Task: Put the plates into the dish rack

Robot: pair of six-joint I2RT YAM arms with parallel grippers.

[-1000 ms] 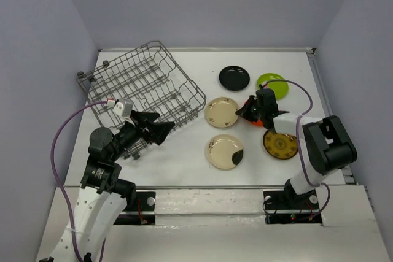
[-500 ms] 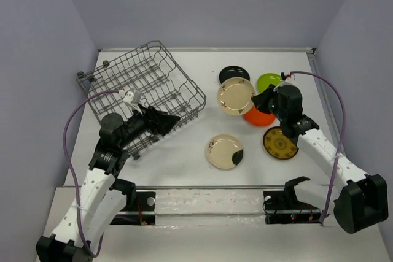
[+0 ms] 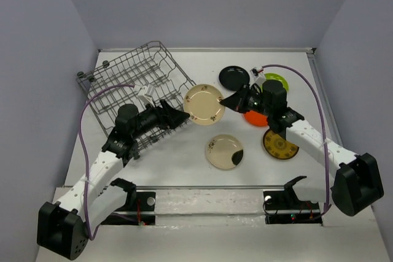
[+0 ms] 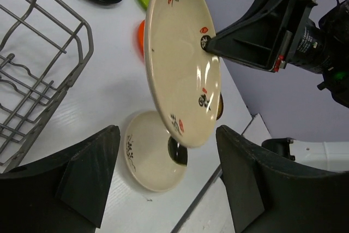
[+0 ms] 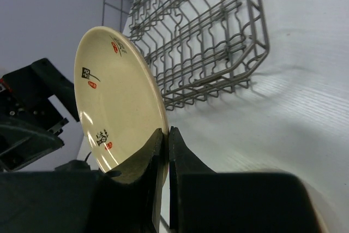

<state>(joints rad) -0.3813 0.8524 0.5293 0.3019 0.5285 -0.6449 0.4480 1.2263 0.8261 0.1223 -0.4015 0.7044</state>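
Nothing's loaded in dish rack [image 3: 144,84] yet. 1 cream plate [image 3: 204,103] is pinched at the rim by right gripper [image 3: 228,101] and flanked by left gripper [image 3: 182,113], fingers [image 4: 87,178] spread. Other 5 plates [image 3: 224,151] are left on table [image 3: 178,157].

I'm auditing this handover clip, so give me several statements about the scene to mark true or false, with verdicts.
1. The right jaws pinch the raised cream plate by its rim. True.
2. The rack holds a plate. False: no plate is in it.
3. The left jaws stand open, not gripping the raised cream plate. True.
4. The black plate is held in the air. False: it lies on the table.
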